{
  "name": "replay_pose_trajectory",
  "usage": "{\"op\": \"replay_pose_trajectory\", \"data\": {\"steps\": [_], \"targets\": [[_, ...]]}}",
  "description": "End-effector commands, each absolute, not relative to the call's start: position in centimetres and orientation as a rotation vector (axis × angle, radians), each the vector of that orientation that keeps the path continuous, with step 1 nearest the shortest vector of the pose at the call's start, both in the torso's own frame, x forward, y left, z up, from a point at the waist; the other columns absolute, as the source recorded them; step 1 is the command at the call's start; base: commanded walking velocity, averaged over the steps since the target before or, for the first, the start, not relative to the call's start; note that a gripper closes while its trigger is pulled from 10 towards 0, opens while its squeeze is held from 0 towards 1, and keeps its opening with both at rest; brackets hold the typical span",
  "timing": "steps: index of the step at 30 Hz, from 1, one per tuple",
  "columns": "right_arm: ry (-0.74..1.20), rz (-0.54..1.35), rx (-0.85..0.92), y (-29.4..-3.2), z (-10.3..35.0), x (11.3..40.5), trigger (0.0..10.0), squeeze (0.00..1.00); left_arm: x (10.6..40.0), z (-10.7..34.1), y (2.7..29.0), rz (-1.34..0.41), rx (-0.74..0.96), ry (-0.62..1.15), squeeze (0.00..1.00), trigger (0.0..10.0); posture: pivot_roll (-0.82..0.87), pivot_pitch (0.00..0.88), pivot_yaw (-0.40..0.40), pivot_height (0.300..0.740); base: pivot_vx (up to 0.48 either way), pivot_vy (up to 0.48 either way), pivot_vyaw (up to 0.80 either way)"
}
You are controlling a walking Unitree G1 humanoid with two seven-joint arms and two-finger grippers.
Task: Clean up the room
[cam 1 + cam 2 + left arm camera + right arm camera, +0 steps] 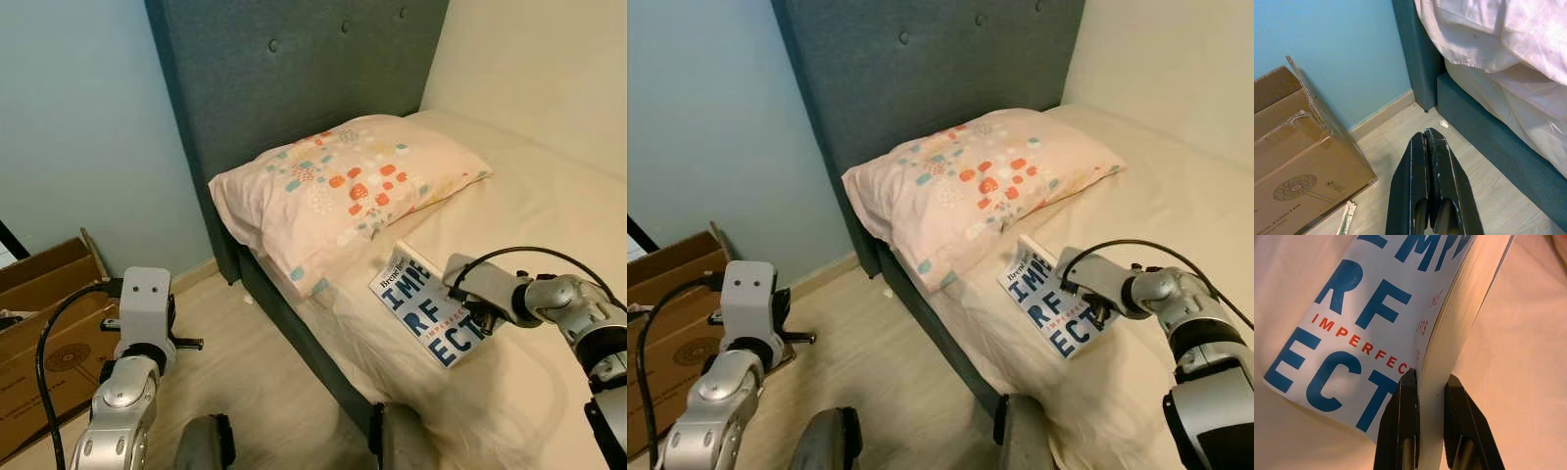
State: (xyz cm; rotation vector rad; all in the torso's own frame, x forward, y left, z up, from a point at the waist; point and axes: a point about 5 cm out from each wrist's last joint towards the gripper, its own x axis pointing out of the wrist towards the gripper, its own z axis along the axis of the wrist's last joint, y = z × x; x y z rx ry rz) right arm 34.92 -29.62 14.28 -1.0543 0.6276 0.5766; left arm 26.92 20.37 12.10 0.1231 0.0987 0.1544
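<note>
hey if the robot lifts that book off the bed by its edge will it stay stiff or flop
Likely to flop some: the book looks like a paperback, and the right pincer pinches only its page edge. Its cover already bows in the right wrist view. It seems fairly thick, so it may sag or slip.

book: (428, 309) on the bed (549, 196), clamped at its edge in the right pincer (468, 305)
pillow: (343, 191) beyond the pincer, near the book
box: (44, 338) on the floor beside the left pincer (1430, 161)

book (428, 315) white, blue/red lettering | pillow (343, 191) seemingly pink, orange-teal patches | headboard (294, 88) teal
</note>
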Motion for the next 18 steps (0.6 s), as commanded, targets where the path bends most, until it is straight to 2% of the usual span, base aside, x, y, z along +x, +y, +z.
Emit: {"op": "replay_pose_trajectory", "data": {"steps": [1, 3, 8, 10, 14, 18], "targets": [[0.699, 0.551, -1.104, -30.5, 13.2, 34.2, 10.0, 0.0, 26.8, 11.8, 20.7, 0.158, 0.151, 0.123, 0.0, 10.0, 0.01, 0.189, -0.022, 0.553, 0.0, 0.0, 0.0], [0.62, 0.477, -1.116, -30.2, 14.2, 35.1, 10.0, 0.0, 26.8, 11.9, 20.9, 0.168, 0.153, 0.123, 0.0, 10.0, 0.02, 0.192, -0.026, 0.553, 0.0, 0.0, 0.0], [0.576, 0.426, -1.043, -29.9, 14.9, 35.6, 10.0, 0.0, 26.7, 11.9, 21.0, 0.173, 0.152, 0.123, 0.0, 10.0, 0.02, 0.192, -0.031, 0.553, 0.0, 0.0, 0.0], [0.57, 0.428, -1.023, -29.8, 14.9, 35.7, 10.0, 0.0, 26.7, 11.9, 21.0, 0.174, 0.152, 0.123, 0.0, 10.0, 0.02, 0.192, -0.031, 0.553, 0.0, 0.0, 0.0], [0.543, 0.49, -0.857, -28.2, 14.2, 35.9, 10.0, 0.0, 26.7, 11.9, 20.9, 0.172, 0.145, 0.121, 0.0, 10.0, 0.01, 0.192, -0.031, 0.553, 0.0, 0.0, 0.0], [0.546, 0.557, -0.851, -27.5, 13.6, 35.7, 10.0, 0.0, 26.8, 12.0, 20.8, 0.168, 0.144, 0.121, 0.0, 10.0, 0.01, 0.192, -0.031, 0.553, 0.0, 0.0, 0.0]]}}
